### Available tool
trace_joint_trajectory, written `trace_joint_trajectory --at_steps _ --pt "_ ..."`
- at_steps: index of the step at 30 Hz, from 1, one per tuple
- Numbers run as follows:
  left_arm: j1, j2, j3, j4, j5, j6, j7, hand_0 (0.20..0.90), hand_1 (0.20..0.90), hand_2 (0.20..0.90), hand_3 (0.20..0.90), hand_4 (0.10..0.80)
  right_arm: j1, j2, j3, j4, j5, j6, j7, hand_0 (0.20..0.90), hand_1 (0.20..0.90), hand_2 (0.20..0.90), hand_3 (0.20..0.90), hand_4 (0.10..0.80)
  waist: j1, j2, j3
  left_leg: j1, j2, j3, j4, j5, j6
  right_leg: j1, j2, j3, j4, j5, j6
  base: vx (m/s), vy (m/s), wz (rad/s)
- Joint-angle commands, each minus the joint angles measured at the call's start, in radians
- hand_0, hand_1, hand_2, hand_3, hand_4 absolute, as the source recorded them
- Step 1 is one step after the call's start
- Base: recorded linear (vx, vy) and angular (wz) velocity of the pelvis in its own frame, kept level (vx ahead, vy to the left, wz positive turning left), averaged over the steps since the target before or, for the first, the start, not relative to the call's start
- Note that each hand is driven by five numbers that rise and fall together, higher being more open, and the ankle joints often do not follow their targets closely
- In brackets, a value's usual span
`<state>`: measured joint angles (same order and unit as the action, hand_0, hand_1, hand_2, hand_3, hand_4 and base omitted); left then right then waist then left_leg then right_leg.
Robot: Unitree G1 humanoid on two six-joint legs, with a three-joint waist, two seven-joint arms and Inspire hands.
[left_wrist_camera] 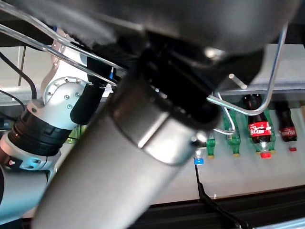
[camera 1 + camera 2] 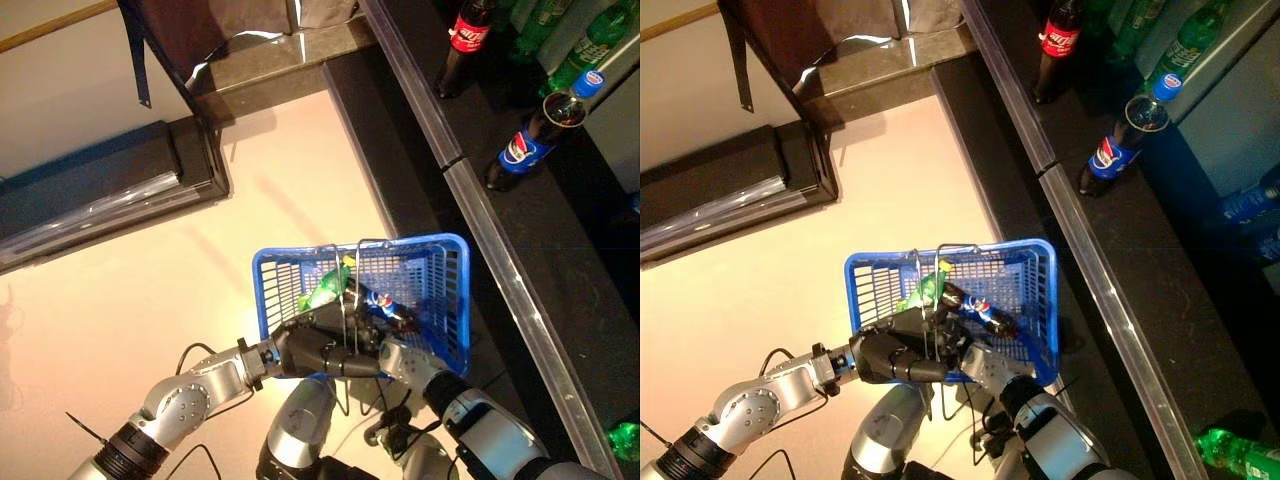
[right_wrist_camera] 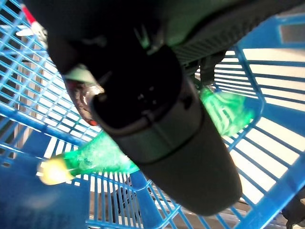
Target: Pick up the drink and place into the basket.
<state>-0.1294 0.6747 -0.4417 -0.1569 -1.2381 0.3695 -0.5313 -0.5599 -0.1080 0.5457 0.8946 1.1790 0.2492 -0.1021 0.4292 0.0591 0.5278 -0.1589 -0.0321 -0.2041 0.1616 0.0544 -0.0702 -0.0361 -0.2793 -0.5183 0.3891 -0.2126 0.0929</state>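
Note:
A blue wire basket (image 2: pixel 440 250) hangs in front of me over the pale floor. Inside it lie a green bottle (image 2: pixel 325 288) and a dark cola bottle (image 2: pixel 385 303) with a blue label. My left hand (image 2: pixel 315 350) is curled round the basket's wire handles (image 1: pixel 267 90) from the near side. My right hand (image 3: pixel 143 95) reaches into the basket from the near left, its dark bulk right over the green bottle (image 3: pixel 95 155) and beside the cola bottle. Its fingers are hidden in the basket.
A dark shelf with a metal rail (image 2: pixel 480 210) runs along the right. On it stand a red-label cola (image 2: pixel 465 40), a blue-label cola (image 2: pixel 535 140) and green bottles (image 2: pixel 590 40). A dark low platform (image 2: pixel 100 190) sits at far left.

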Motion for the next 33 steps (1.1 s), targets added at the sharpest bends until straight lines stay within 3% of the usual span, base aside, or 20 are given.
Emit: trace_joint_trajectory --at_steps 1,13,23,33 --pt "-0.099 -0.185 0.033 -0.49 -0.244 -0.086 -0.26 0.3 0.3 0.3 0.2 0.1 -0.062 0.045 -0.012 -0.045 0.021 -0.041 0.039 0.9 0.9 0.9 0.9 0.8 -0.018 0.036 -0.066 -0.018 -0.039 0.013 0.034 -0.027 0.065 -0.003 0.03 0.0 -0.04 0.131 -0.018 0.0 0.0 0.0" --pt "-0.059 -0.19 0.081 -0.485 -0.242 -0.071 -0.284 0.3 0.3 0.3 0.2 0.1 -0.004 0.022 -0.044 -0.139 0.054 -0.099 0.012 0.9 0.9 0.9 0.9 0.8 -0.031 0.03 -0.071 -0.01 -0.033 0.025 0.028 -0.03 0.065 -0.001 0.033 0.007 -0.043 0.129 -0.017 0.0 0.0 0.0" --pt "0.034 -0.198 0.176 -0.479 -0.236 -0.058 -0.323 0.3 0.3 0.3 0.2 0.1 0.169 -0.047 -0.084 -0.478 -0.035 -0.231 -0.028 0.9 0.9 0.9 0.9 0.8 -0.062 0.004 -0.062 -0.011 -0.02 0.039 0.016 -0.03 0.063 -0.009 0.042 0.02 -0.051 0.128 -0.011 -0.005 -0.002 -0.01" --pt "0.118 -0.217 0.246 -0.457 -0.204 -0.079 -0.36 0.3 0.3 0.3 0.2 0.1 0.37 -0.157 -0.163 -0.777 -0.166 -0.218 0.065 0.9 0.9 0.9 0.9 0.8 -0.113 -0.026 -0.064 -0.003 -0.003 0.07 0.002 -0.029 0.061 -0.015 0.062 0.05 -0.063 0.126 -0.008 -0.017 0.001 -0.1"
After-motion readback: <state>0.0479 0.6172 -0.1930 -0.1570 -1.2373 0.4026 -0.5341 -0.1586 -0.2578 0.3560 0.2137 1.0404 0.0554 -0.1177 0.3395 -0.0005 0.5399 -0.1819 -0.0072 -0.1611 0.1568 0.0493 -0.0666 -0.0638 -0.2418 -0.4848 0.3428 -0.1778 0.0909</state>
